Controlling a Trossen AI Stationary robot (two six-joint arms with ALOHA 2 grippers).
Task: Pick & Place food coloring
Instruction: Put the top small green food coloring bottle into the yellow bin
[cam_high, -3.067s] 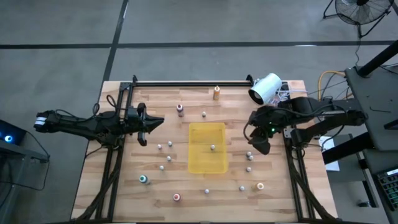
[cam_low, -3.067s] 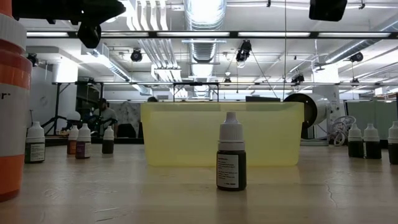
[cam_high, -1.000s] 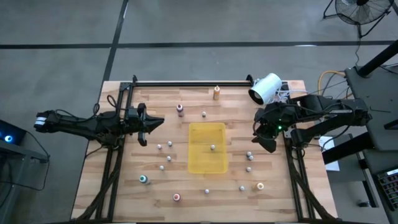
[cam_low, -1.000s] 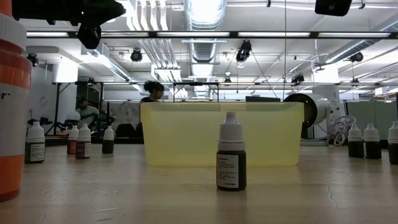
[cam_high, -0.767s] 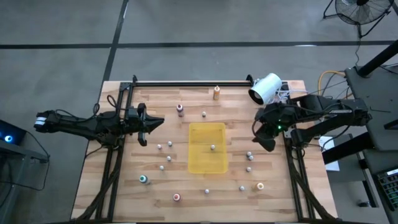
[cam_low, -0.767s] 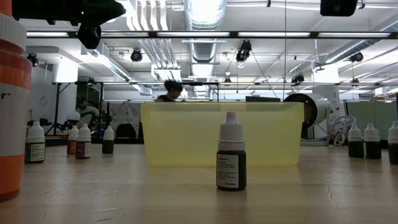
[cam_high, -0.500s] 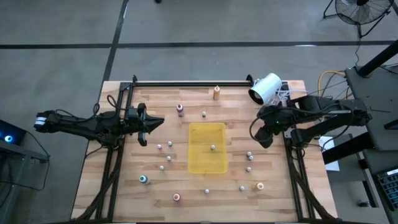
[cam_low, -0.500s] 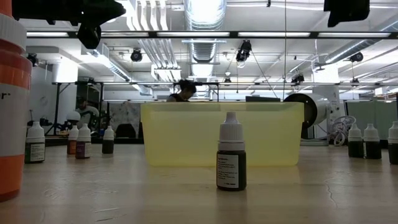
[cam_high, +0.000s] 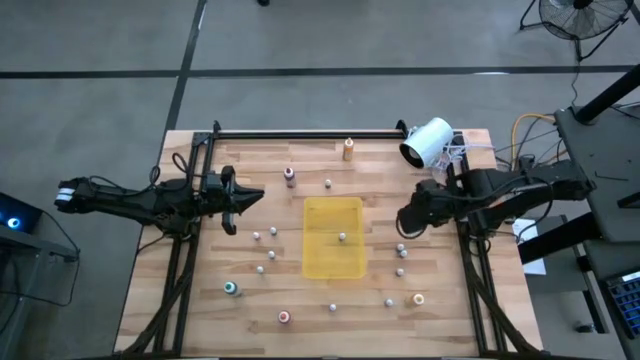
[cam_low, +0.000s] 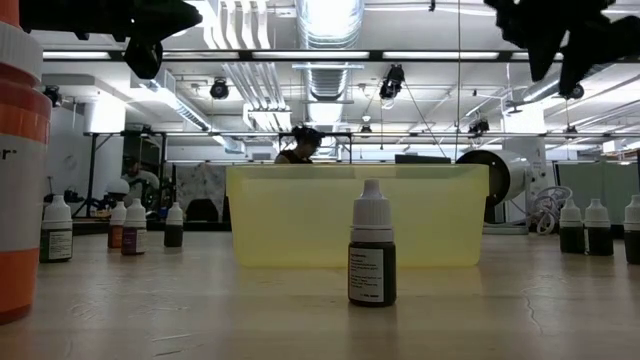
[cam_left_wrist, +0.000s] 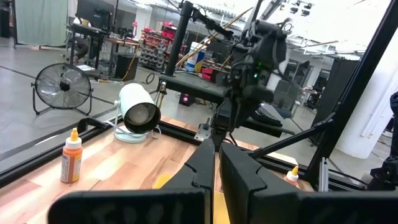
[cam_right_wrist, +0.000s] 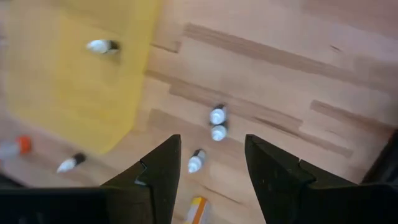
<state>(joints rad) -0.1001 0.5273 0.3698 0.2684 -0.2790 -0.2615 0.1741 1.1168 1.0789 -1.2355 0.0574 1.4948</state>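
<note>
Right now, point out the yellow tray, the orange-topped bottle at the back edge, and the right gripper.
yellow tray (cam_high: 322, 262): high view, bare floor.
orange-topped bottle (cam_high: 348, 150): high view, its body.
right gripper (cam_right_wrist: 210, 163): right wrist view, between fingertips.

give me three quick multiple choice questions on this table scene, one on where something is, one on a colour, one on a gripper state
1. Where is the white cylinder device?
A. far right corner of the table
B. inside the tray
C. near left corner

2. What colour is the tray?
A. blue
B. yellow
C. red

3. How do the right gripper jaws stand?
A. shut on a bottle
B. shut, empty
C. open, empty

Answers:
1. A, the high view shows it by the far rail on the right.
2. B, its walls are translucent yellow.
3. C, the right wrist view shows its fingers apart with nothing between.
</note>
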